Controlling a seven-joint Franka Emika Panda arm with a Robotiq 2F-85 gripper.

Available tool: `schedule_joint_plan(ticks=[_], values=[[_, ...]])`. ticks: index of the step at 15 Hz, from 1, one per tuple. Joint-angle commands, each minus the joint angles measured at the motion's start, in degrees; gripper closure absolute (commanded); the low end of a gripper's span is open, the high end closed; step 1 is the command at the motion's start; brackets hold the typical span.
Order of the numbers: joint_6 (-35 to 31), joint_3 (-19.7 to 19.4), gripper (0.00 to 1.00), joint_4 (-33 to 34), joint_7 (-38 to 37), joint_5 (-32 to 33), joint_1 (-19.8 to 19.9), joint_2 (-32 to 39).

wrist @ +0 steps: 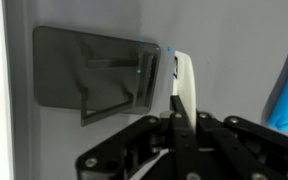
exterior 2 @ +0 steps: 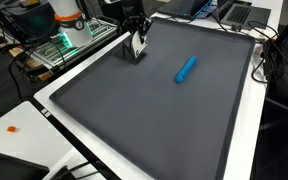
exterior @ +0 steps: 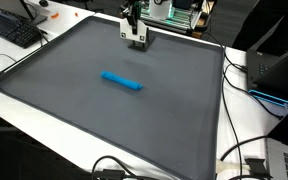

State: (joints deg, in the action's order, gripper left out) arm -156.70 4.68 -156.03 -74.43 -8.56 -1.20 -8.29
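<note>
One blue tube (exterior: 122,81) and a black stand are the loose things on the grey mat (exterior: 74,120), and the stand is what the gripper (exterior: 136,43) is nearest to. The tube lies flat around the middle of the mat, well apart from every edge, and nothing touches it. In both exterior views it sits at a slant to the mat's edges (exterior 2: 186,68).

I have the gripper (exterior 2: 136,54) pointing down at the edge of the mat (exterior 2: 134,120) closest to the arm's base, about halfway along that edge. It is well apart from the tube. It hangs low over the mat; the fingertips do not touch the surface.

In the wrist view the gripper (wrist: 178,72) shows its jaws drawn together on a thin white tool. The black stand sits on the mat beside it, and a strip of the tube (wrist: 287,90) shows at the edge of the frame.

Around the mat, the white worktop (exterior: 249,130) carries a black keyboard (exterior: 14,28) at one corner and black cables (exterior: 246,160) along one side. A small orange bit (exterior 2: 12,128) lies on the worktop near another corner.
</note>
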Motion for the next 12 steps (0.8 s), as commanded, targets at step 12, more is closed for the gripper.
schedule_joint_plan(ticks=[12], values=[[25.8,4.1,0.99,19.6,33.4,3.7,-4.8,2.2]])
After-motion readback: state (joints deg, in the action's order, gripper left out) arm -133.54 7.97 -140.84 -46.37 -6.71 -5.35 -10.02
